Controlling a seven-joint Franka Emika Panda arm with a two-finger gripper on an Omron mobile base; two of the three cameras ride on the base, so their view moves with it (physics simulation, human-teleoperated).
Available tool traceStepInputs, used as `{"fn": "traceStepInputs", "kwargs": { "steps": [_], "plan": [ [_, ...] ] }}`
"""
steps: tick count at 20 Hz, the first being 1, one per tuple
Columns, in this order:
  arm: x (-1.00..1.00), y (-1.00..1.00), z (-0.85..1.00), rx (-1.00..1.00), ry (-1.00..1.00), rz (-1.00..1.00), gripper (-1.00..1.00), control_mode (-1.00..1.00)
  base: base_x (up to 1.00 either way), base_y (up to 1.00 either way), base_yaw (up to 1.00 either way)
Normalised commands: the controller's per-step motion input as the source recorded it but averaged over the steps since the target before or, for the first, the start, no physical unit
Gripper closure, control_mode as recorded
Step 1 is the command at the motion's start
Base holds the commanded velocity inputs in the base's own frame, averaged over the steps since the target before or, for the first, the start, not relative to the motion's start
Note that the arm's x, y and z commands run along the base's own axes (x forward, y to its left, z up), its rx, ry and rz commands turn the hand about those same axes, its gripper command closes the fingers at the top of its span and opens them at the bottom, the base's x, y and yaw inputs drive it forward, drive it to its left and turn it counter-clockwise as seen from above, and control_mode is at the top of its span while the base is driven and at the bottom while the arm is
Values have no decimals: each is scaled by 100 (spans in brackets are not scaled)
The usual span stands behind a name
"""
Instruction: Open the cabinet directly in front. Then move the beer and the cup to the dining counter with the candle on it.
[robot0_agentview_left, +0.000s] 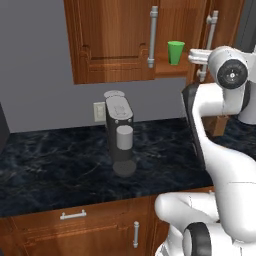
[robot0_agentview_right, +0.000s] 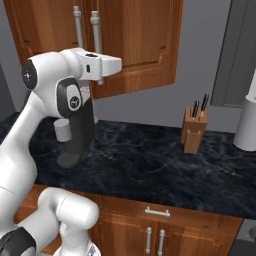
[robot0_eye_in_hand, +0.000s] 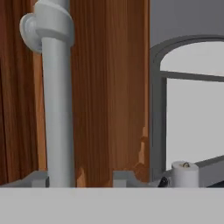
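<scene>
The white arm reaches up to the reddish-brown wooden wall cabinet (robot0_agentview_left: 115, 45), whose right-hand door stands partly swung out. In the left base view we see a small bright green tapered cup (robot0_agentview_left: 175, 52) on the shelf in the gap between the doors. In the hand view the gripper (robot0_eye_in_hand: 81, 178) straddles a long vertical silver bar handle (robot0_eye_in_hand: 57, 109): the two dark finger tips (robot0_eye_in_hand: 124, 177) stand part-open, one on either side of the bar, and we cannot tell whether they press on it. A white paper towel roll shows past the door edge, low in the hand view; the surface beneath it is barely visible. On the black white-veined counter (robot0_agentview_left: 60, 170) below stand a dark grey coffee machine (robot0_agentview_left: 119, 131) and, further right, a wooden knife block (robot0_agentview_right: 193, 131).

We judge the step in hand to be opening the door. The chief risk is that the tips slide off the smooth round bar if the pull does not follow the hinge arc, leaving the door half open. A door left too narrow would later crowd the wrist as it reaches for the cup.
</scene>
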Motion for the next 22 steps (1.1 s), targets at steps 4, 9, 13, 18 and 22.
{"fn": "traceStepInputs", "kwargs": {
  "steps": [4,9,13,18,22],
  "plan": [
    [-76,-100,0,0,1,-22,100,-100,0,0,0],
    [-21,-38,0,1,0,-7,-100,-100,0,0,0],
    [-3,0,0,0,0,0,-100,-100,0,0,0],
    [-53,10,0,0,0,0,-100,-100,0,0,0],
    [-61,51,0,0,0,0,-100,-100,0,0,0]
  ]
}}
